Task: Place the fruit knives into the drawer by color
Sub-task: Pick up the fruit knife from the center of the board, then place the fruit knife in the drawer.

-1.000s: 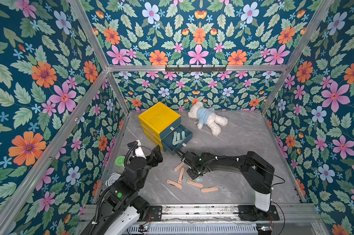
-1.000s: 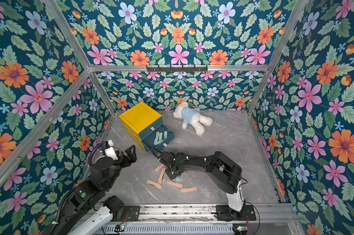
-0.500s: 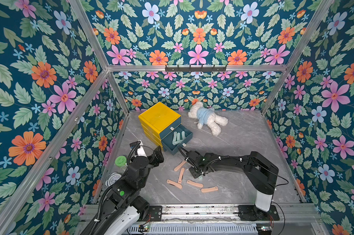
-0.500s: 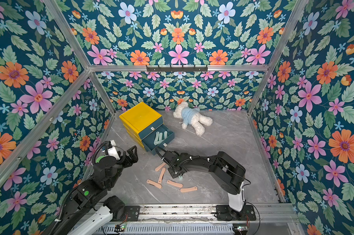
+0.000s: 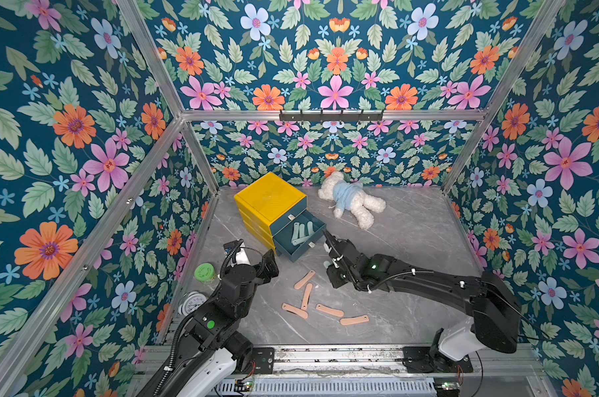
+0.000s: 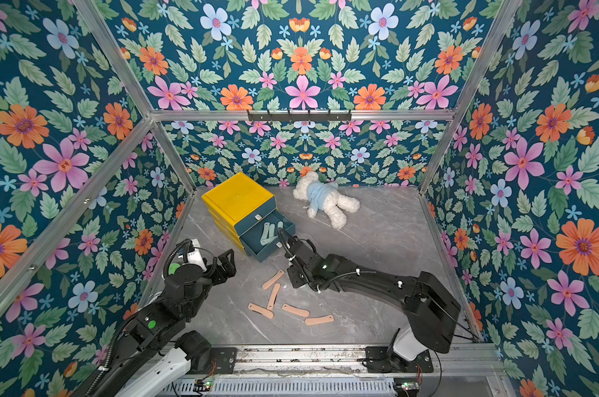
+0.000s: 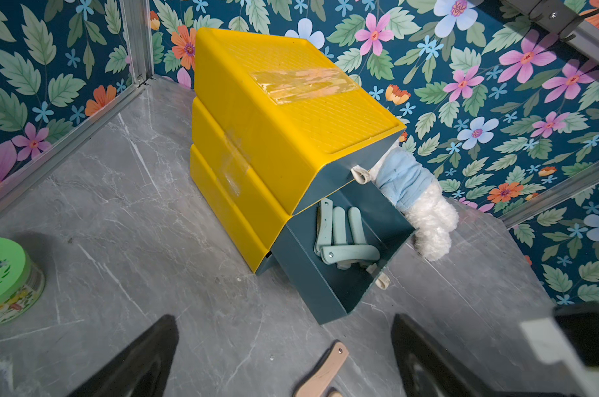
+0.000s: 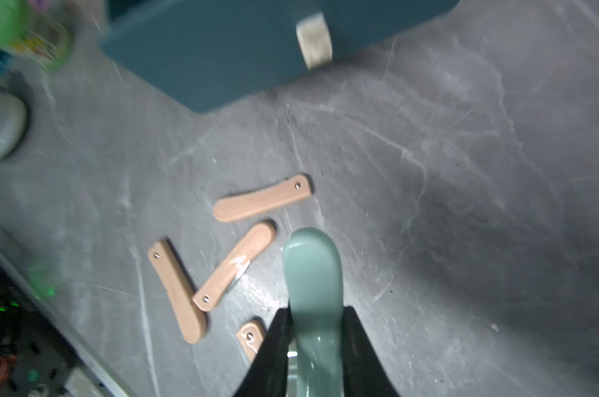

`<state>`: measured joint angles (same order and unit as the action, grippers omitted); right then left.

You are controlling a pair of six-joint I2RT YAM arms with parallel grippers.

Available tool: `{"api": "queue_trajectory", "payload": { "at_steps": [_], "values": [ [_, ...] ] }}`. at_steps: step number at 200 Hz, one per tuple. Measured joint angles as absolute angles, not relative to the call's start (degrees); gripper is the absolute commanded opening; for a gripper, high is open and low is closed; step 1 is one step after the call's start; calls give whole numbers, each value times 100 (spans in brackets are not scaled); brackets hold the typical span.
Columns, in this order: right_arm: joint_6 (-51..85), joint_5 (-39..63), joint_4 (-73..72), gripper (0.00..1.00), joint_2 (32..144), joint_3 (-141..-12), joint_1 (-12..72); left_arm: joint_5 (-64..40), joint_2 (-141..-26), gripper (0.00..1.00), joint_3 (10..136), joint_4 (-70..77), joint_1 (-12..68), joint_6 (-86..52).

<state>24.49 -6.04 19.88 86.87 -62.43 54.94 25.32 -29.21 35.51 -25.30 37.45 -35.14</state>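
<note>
The right gripper has pinched in over the last second and now clamps a pale teal knife by one end. The free end juts out past the fingertips, clear of the table. The wrist has also shifted slightly away from the pink knives. The front wall of the open drawer lies ahead of the fingertips. This looks like a finished pick with the carry just begun. The drawer already holds several teal knives, so the colour fits. Five pink knives lie loose on the table beside the right fingers, not yet sorted. The left gripper stands wide open and empty, with the drawer ahead of it and one pink knife showing between its fingers.

The gripped end of the teal knife is buried between the fingers, and the right wrist view is blurred. In both top views the wrist covers the fingers, so only a speck of the held knife shows. The other drawers of the yellow cabinet are shut, so their contents cannot be told. No green knife is in sight.
</note>
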Motion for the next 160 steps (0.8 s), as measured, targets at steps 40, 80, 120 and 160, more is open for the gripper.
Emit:
{"api": "queue_trajectory", "payload": {
  "at_steps": [40,80,120,160],
  "values": [
    [2550,-224,1566,13,8586,-7122,5253,2532,-2915,99,3446,-2532,3745,-3573],
    [3170,54,919,13,9485,-7946,4742,2528,-2943,99,3433,-2556,3745,-3601],
    [3929,296,554,18,10676,-8871,4565,2486,-3000,99,3509,-2650,3745,-3603],
    [4335,427,451,39,11078,-9181,4510,2357,-3140,99,3594,-2749,3745,-3601]
  ]
}}
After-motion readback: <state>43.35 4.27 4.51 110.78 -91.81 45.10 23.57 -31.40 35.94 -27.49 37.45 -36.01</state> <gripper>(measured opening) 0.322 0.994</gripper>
